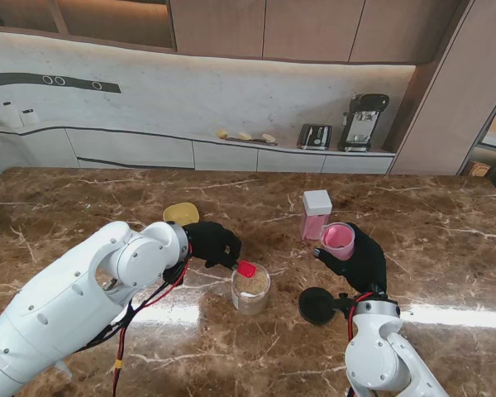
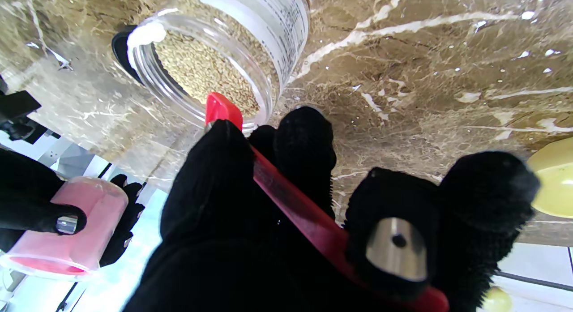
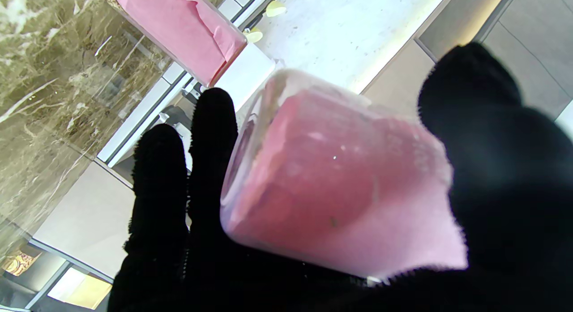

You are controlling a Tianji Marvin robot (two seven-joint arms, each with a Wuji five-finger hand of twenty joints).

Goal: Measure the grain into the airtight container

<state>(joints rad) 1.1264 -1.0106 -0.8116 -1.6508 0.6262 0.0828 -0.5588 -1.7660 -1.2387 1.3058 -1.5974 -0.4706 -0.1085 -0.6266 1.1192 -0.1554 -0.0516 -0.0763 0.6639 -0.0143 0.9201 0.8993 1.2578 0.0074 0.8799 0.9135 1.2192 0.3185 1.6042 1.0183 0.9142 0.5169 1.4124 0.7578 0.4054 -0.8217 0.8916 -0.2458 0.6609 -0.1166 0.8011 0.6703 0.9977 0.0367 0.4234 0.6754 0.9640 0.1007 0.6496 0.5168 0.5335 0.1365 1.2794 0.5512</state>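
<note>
From the stand's view, our left hand (image 1: 212, 245) pinches a red scoop (image 1: 246, 269) whose bowl end sits at the rim of the open grain jar (image 1: 250, 289), which stands upright on the desk (image 1: 446, 240) in front of us. Our right hand (image 1: 357, 255) is closed round a pink-lined container (image 1: 339, 238), lifted off the desk and tilted so its mouth faces up and toward the left. The jar lies to the left of that container, near but apart, so the left hand is the nearer one to the grain. A black lid (image 1: 317, 305) lies flat between the jar and our right arm; a pink box with a white lid (image 1: 317, 214) stands farther from us, and a yellow bowl (image 1: 181, 214) sits beyond the left hand.

In the left wrist view, the fingers (image 2: 304, 146) clamp the scoop's handle (image 2: 309, 222), whose long axis runs straight out toward the jar's mouth (image 2: 201, 70); the tip just overlaps the rim, and we cannot tell whether it carries grain. We judge the next move must dip it down into the grain.

In the right wrist view, the fingers (image 3: 210, 137) and thumb (image 3: 488, 137) wrap the container's (image 3: 340, 186) wall, its long axis slanted.
</note>
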